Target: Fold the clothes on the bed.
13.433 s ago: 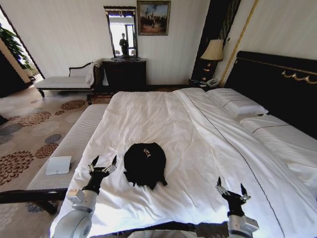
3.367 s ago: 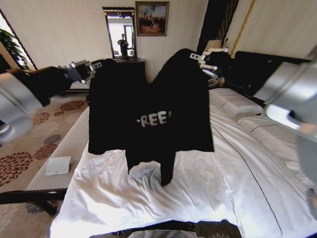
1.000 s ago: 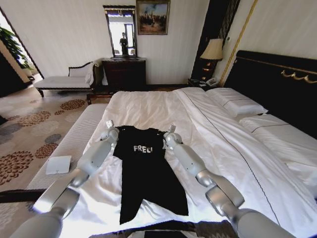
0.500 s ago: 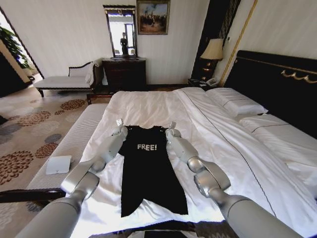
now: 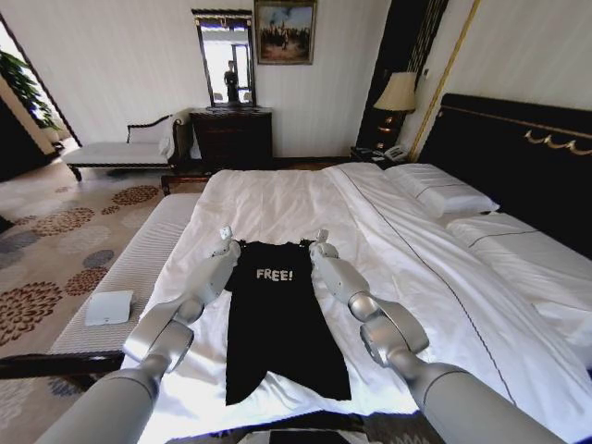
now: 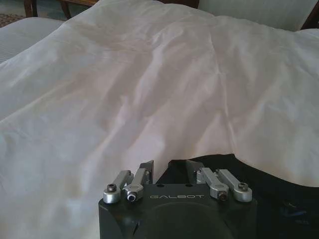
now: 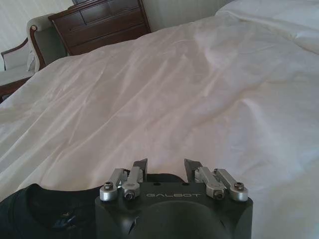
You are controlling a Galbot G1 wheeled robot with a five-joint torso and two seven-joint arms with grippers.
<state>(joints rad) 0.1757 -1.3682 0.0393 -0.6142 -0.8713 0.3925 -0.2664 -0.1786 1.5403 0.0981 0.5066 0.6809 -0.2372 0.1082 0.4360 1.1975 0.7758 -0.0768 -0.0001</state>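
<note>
the bed (image 5: 388, 277) now carries the black t-shirt (image 5: 282, 324) flat, lettering up, near its foot edge, no longer hanging in the air. the left gripper (image 5: 225, 236) and right gripper (image 5: 321, 239) sit at its shoulders, fingers parted and empty. laying out looks done; folding not yet begun.

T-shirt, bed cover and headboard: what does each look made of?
T-shirt: soft matte black knit, probably cotton; it lies limp and flat, with white printed letters. Bed cover: white woven cloth, likely cotton, creased with a slight sheen. Headboard: dark and smooth, probably lacquered wood, with gold trim. Left gripper and right gripper sit open at the shirt's shoulders.
</note>
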